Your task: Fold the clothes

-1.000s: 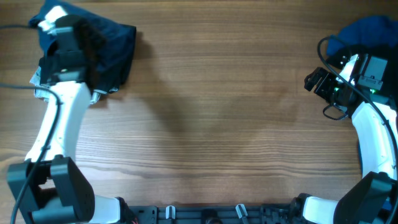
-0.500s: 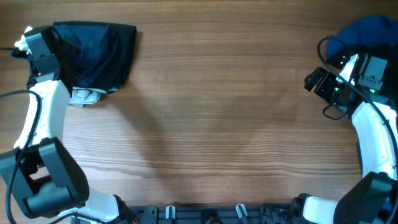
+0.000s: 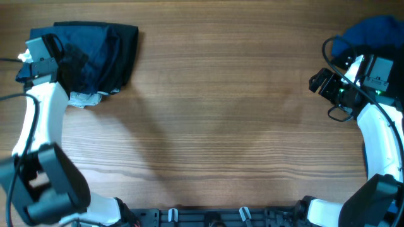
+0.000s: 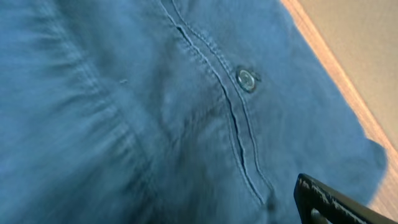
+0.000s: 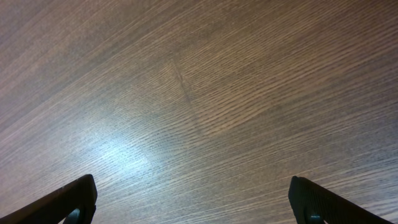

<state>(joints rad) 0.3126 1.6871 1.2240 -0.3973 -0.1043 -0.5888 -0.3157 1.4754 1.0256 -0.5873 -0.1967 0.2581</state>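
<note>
Left arm (image 3: 39, 129) reaches along the tabletop (image 3: 221, 126) left edge. The left gripper (image 3: 71, 58) hovers over one navy denim trousers (image 3: 108, 47) bundle at the far-left corner, jaws apparently spread, gripping nothing. One button (image 4: 246, 79), stitched seam. Right gripper (image 3: 317, 82) has its jaws wide above bare woodgrain. One royal-blue garment (image 3: 372, 33) lies at the far-right corner.

No readable text, label or number shows anywhere.
</note>
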